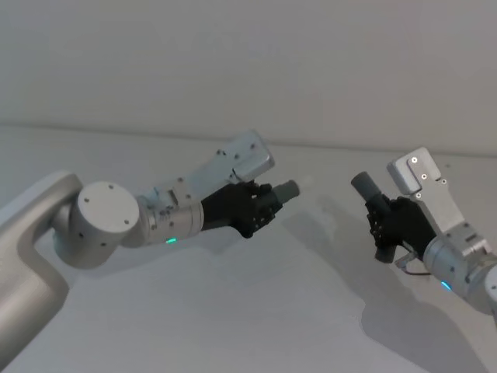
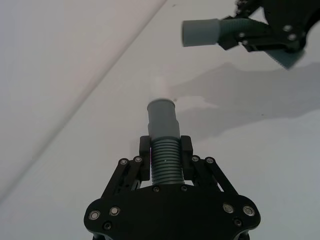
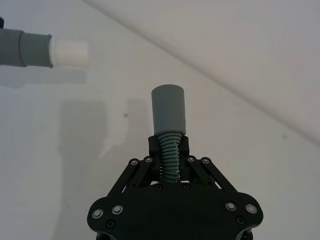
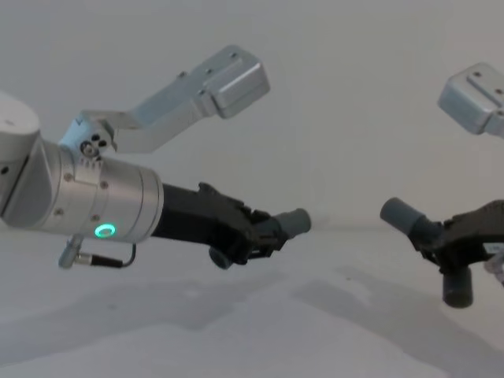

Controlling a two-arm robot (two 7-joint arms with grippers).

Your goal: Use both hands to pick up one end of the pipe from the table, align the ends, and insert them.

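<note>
Across the workspace, the white table (image 1: 233, 326) is lying flat beneath both arms and carrying their shadows. From the left, I am watching the left arm (image 1: 101, 225) reaching in toward the middle, its green ring (image 4: 104, 231) glowing. From the right, the right arm (image 1: 458, 260) is angling in to meet it.

The left gripper (image 2: 165, 147) is hanging above the table, its fingers (image 2: 144, 150) pinching the ribbed grey section of the spigot piece (image 2: 164, 125). The right gripper (image 3: 168, 145) is also hanging off the surface, its fingers (image 3: 154, 146) clamping the ribbed part of the socket piece (image 3: 168, 110). Neither pipe piece is touching the table.

In the head view I am noting the two pieces pointing roughly toward each other with a clear gap between them. The socket piece is tilting upward and toward the left arm, so the axes are not lining up.

In the right wrist view the whitish spigot tip (image 3: 70, 52) is showing past its grey collar. The socket mouth (image 4: 391, 209) is facing it from a distance. The ends are sitting well apart, with insertion not yet done.
</note>
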